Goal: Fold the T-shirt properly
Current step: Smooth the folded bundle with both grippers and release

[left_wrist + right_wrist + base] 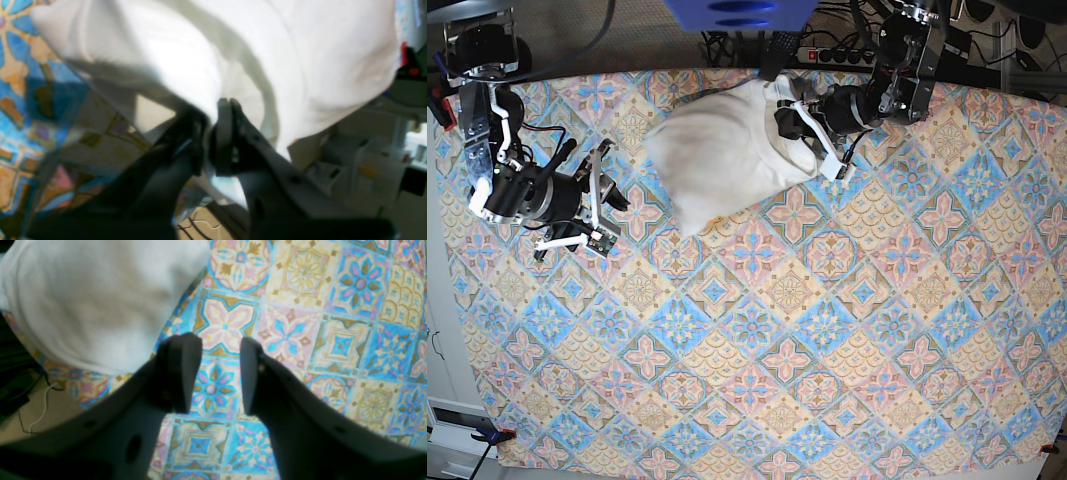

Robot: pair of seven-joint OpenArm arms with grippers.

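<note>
The white T-shirt (727, 150) lies bunched in a loose heap at the back middle of the table, with no print showing. At the heap's right edge my left gripper (785, 125) is pinching it. In the left wrist view the white T-shirt (206, 60) fills the top, and the left gripper (215, 130) has its jaws almost together with a fold of cloth between them. My right gripper (607, 205) hangs left of the heap, apart from it. Seen from its wrist, the right gripper (220, 373) is open over bare tablecloth, with the T-shirt (93, 300) at upper left.
A tile-patterned tablecloth (807, 330) covers the whole table. A power strip with cables (827, 50) lies along the back edge, and a blue object (732, 12) hangs over the back middle. The table's edge and the floor (20, 426) show near my right gripper.
</note>
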